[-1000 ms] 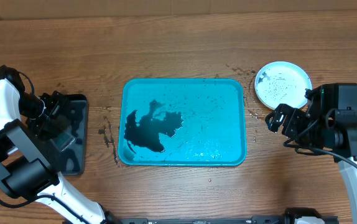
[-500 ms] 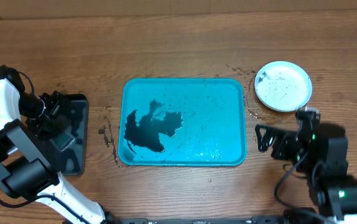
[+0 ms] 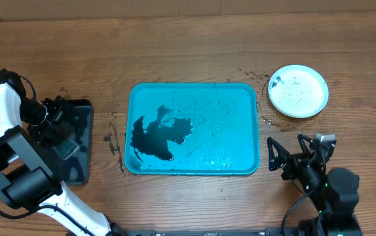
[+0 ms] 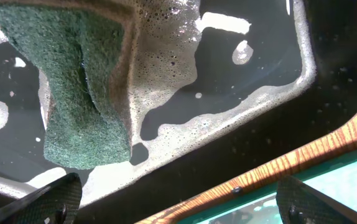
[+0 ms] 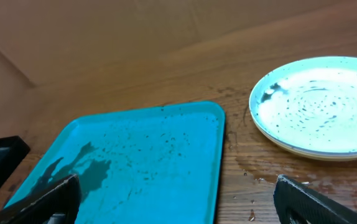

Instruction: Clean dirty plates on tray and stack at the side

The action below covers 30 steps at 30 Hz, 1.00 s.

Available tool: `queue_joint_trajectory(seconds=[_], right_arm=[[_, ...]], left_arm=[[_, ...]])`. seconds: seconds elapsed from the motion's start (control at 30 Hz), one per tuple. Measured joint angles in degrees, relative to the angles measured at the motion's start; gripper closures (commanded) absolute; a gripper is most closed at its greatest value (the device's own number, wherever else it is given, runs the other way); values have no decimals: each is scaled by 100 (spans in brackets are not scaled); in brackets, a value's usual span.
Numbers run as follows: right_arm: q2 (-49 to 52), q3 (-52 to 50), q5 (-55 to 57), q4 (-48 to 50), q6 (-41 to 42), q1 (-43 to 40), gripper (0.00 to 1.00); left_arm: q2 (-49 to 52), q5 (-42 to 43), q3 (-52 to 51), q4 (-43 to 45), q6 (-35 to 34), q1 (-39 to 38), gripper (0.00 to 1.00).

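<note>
The turquoise tray (image 3: pixel 240 105) lies mid-table with no plate on it, only a dark puddle (image 3: pixel 156 135) and black specks. The plates (image 3: pixel 298 90) sit stacked on the wood beyond the tray's right end; the top one is white with black specks. In the right wrist view the plates (image 5: pixel 318 106) show a paler rim underneath. My right gripper (image 3: pixel 286 156) is open and empty, near the tray's front right corner (image 5: pixel 213 186). My left gripper (image 3: pixel 60 124) is open and empty over the black tray (image 3: pixel 80 170), just off a green sponge (image 4: pixel 85 81).
The black tray (image 4: pixel 247 149) at the left holds soapy water. Its rim runs close to the turquoise tray's edge (image 4: pixel 346 180). Wet drips and specks mark the wood (image 3: pixel 112 141) on both sides of the turquoise tray and near the plates.
My right arm has drawn back from beside the plates toward the front edge of the table, gripper still open. The left arm, plates and tray have not moved.
</note>
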Motion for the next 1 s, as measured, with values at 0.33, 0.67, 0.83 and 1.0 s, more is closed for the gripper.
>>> queue_joint_trajectory(seconds=[0.33,0.67,0.83,1.0], right_arm=[[-938,-1152,0,1377,-20,0,0],[-1349,-1152,678,1528,-26,-35,0],[-1353,-1152,1150,1268,-79,-205,0],[-1355,-1152,1386,1246,-634,-205,0]], left_arm=[[0,0,0,0,0,0,0],[0,0,0,249,0,0,0],[0,0,2,260,0,0,1],[0,0,0,264,0,0,0]])
